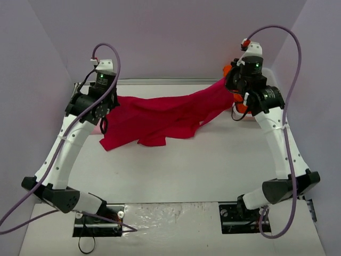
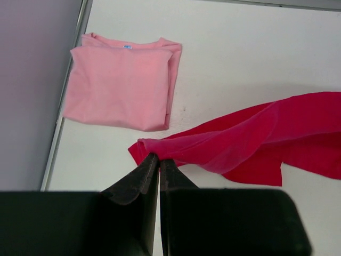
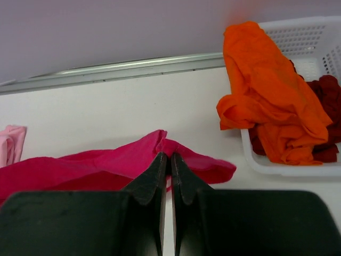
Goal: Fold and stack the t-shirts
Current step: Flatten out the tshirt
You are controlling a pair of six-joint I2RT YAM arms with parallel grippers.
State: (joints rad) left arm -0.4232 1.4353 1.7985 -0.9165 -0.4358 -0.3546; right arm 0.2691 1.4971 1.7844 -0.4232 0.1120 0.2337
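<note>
A large crimson-magenta t-shirt (image 1: 165, 114) hangs stretched between both arms above the table. My left gripper (image 2: 158, 158) is shut on its left end (image 2: 146, 146), and my right gripper (image 3: 170, 156) is shut on its right end (image 3: 176, 146). The cloth sags in the middle, and its lower folds (image 1: 149, 138) rest on the table. A folded pale pink t-shirt (image 2: 120, 85) lies flat at the far left by the wall. An orange t-shirt (image 3: 269, 93) drapes over the basket's rim, with a dark red t-shirt (image 3: 327, 93) inside beneath it.
The white mesh basket (image 3: 298, 34) stands at the far right corner, beside the right gripper. A metal rail (image 3: 122, 69) runs along the back edge under the purple wall. Both arm bases sit at the near edge (image 1: 170, 218).
</note>
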